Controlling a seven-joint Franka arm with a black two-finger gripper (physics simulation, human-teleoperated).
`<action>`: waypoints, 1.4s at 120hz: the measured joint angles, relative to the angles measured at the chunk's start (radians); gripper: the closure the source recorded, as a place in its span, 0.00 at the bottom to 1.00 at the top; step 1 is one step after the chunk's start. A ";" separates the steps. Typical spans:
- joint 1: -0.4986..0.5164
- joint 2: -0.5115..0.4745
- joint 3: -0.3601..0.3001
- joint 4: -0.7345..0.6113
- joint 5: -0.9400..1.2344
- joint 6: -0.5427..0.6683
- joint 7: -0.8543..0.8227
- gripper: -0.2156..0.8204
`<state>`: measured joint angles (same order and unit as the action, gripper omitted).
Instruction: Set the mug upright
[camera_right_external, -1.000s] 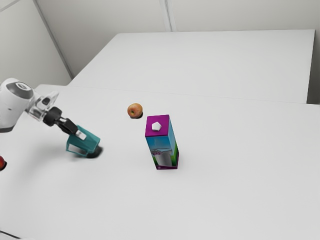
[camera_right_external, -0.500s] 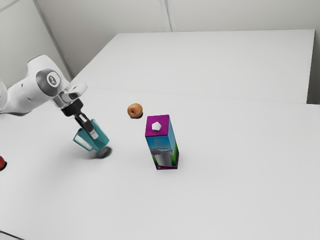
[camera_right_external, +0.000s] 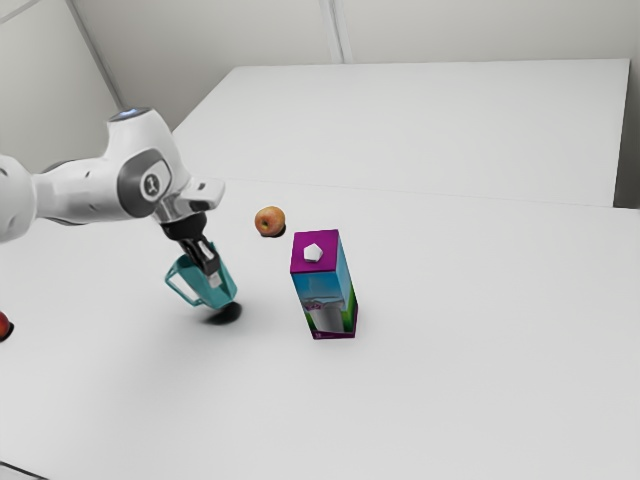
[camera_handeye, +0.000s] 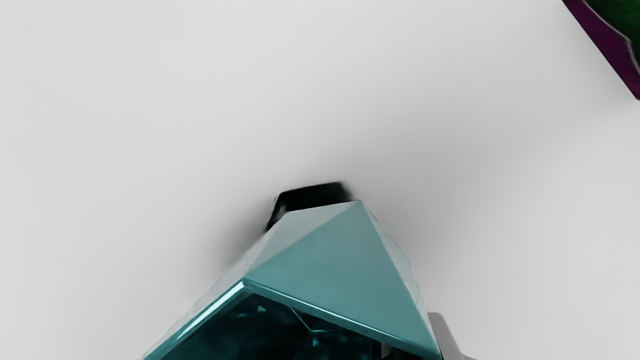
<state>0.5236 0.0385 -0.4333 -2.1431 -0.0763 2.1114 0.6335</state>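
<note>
Mug (camera_right_external: 223, 289) swung closer to vertical and shifted toward the carton (camera_right_external: 324, 285) over the last second; still tilted, looks just above its shadow. End effector (camera_right_external: 211, 277) grasping mug by its wall. Righting seems partway; likely needs more rotation, then lowering. Bench (camera_right_external: 450, 390) plain white, apple (camera_right_external: 269, 221) beyond mug; room pale, wall (camera_right_external: 480, 30) seamed.

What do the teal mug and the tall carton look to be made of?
The mug looks like glazed ceramic or hard plastic, glossy: bright highlights run along its rim and glint inside; which of the two stays open. The carton seems to be printed, coated cardboard, given its boxy form and colored graphics; its white cap is probably plastic.
</note>
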 joint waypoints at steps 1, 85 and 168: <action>0.000 -0.001 -0.003 -0.003 0.001 0.002 -0.004 0.97; 0.005 0.021 -0.111 -0.089 0.071 0.133 -0.286 0.97; 0.014 -0.088 -0.139 -0.050 0.061 0.096 -0.382 0.43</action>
<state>0.5378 -0.0494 -0.5721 -2.1932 -0.0152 2.2075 0.2511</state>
